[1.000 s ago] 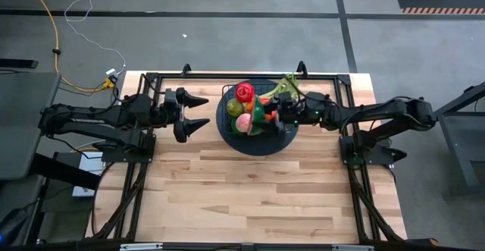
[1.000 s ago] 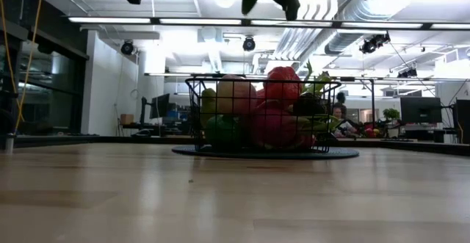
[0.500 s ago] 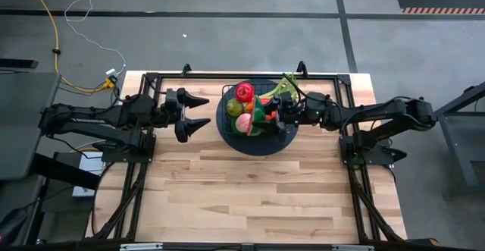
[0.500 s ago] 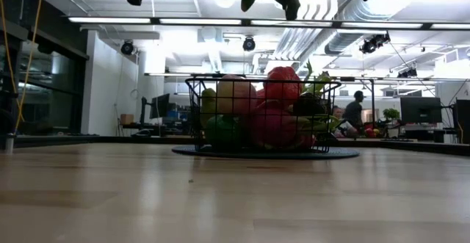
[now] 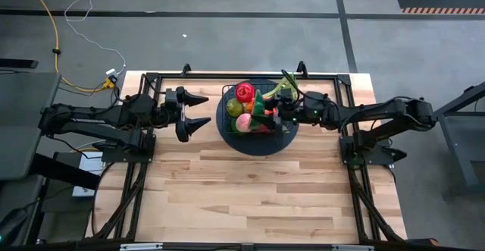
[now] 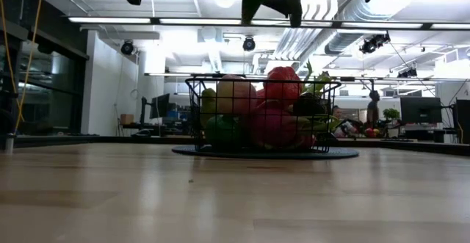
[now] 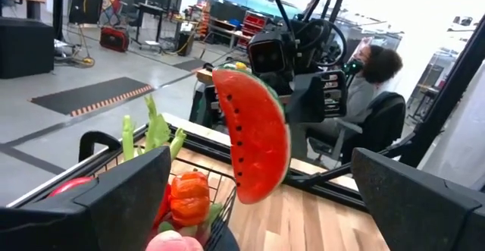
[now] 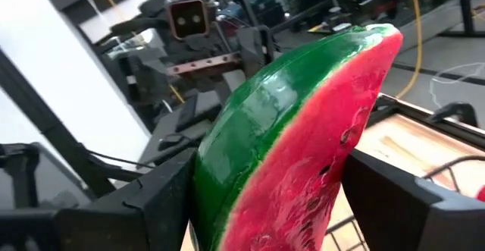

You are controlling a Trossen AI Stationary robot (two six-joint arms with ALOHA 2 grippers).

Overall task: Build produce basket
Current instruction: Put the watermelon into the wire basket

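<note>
The black wire basket (image 5: 252, 116) stands on a dark round mat (image 5: 254, 141) at the table's far middle. It is heaped with produce: a red pepper (image 5: 244, 92), a green fruit (image 5: 234, 108), a pink-yellow fruit (image 5: 244, 123) and a leafy green stalk (image 5: 286, 83) at its far right corner. My right gripper (image 5: 274, 113) hovers over the basket's right part, shut on a watermelon slice (image 7: 254, 141). My left gripper (image 5: 203, 111) waits open just left of the basket, above the table. My right gripper pinches the watermelon slice (image 8: 303, 137) between its two fingers, one finger (image 8: 151, 202) on the green rind side (image 8: 220, 183) and the other by the red flesh side. The fingers come in level from the table's right. The slice stands on edge, lifted clear above the basket's fruit.
Bare wooden table (image 5: 258, 190) spreads from the mat to the near edge. Black frame rails (image 5: 151, 80) run along the far and side edges. A person sits beyond the table (image 7: 375, 61), and others show far off in the room (image 6: 373, 103).
My right gripper has shifted a little toward the table's far edge, carrying the watermelon slice, which now shows its green rind more over the basket's far right part. The left arm and the basket have kept still.
</note>
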